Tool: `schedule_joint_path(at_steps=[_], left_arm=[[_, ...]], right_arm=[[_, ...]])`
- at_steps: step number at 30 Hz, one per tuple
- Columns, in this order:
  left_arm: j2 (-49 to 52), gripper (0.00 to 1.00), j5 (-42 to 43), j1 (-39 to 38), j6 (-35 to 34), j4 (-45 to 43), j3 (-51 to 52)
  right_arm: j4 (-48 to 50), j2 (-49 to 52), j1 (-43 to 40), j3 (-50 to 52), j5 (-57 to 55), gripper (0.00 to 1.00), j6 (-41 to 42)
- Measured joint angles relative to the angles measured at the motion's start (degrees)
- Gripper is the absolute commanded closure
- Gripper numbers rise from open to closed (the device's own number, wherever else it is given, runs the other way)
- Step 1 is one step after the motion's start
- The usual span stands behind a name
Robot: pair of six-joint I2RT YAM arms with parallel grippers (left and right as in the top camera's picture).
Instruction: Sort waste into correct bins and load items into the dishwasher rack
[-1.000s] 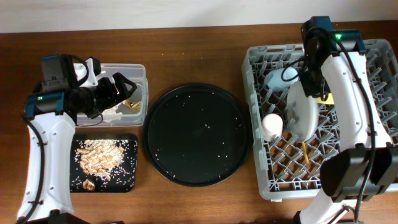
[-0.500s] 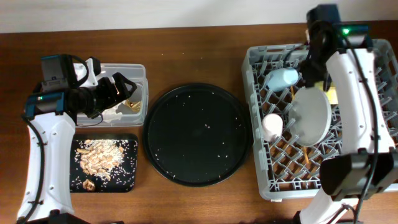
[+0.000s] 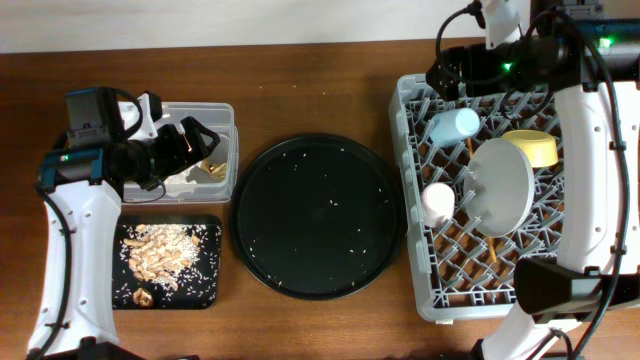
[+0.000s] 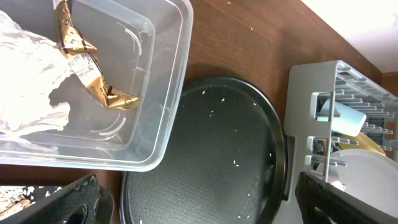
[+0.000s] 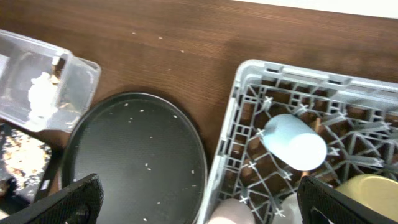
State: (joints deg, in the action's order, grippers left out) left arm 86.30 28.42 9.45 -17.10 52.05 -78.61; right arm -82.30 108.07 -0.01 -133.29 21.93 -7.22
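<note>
The grey dishwasher rack point(image 3: 410, 200) holds the light-blue cup point(image 3: 452, 126), pink cup point(image 3: 437, 203), pale plate point(image 3: 500, 185), yellow bowl point(image 3: 532, 148) and chopsticks point(image 3: 490, 245). My right gripper point(image 3: 438, 72) hangs open and empty above the rack's far left corner, with the blue cup point(image 5: 294, 142) below it. My left gripper point(image 3: 200, 145) stands open and empty over the clear tub point(image 3: 222, 115). In that tub lie the white napkin point(image 4: 28, 74) and gold wrapper point(image 4: 87, 65). Food scraps point(image 3: 160, 252) fill the shallow black tray point(image 3: 205, 290).
A large round black tray point(image 3: 318, 215) speckled with rice crumbs lies between the bins and the rack. Bare brown table runs along the far side, up to a pale wall edge.
My right gripper opened and drew back from the plate and bowl to the rack's far edge. The plate now leans flatter and the yellow bowl shows. The left arm is unmoved.
</note>
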Motion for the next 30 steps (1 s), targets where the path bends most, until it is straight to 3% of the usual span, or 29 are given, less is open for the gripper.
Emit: schedule_joint_path(at_steps=[16, 25, 28, 30], left_arm=[[0.0, 0.00, 0.0, 0.0, 0.0, 0.0, 0.0], [0.0, 0.00, 0.0, 0.0, 0.0, 0.0, 0.0], [0.0, 0.00, 0.0, 0.0, 0.0, 0.1, 0.0], [0.0, 0.00, 0.0, 0.0, 0.0, -0.1, 0.0]], right_arm=[[-0.1, -3.8, 0.9, 0.1, 1.7, 0.02, 0.0], [1.9, -42.1, 2.6, -0.3, 1.5, 0.02, -0.1], [4.8, -56.8, 2.6, 7.4, -0.7, 0.02, -0.1], [10.4, -65.5, 2.6, 18.7, -2.4, 0.02, -0.1]])
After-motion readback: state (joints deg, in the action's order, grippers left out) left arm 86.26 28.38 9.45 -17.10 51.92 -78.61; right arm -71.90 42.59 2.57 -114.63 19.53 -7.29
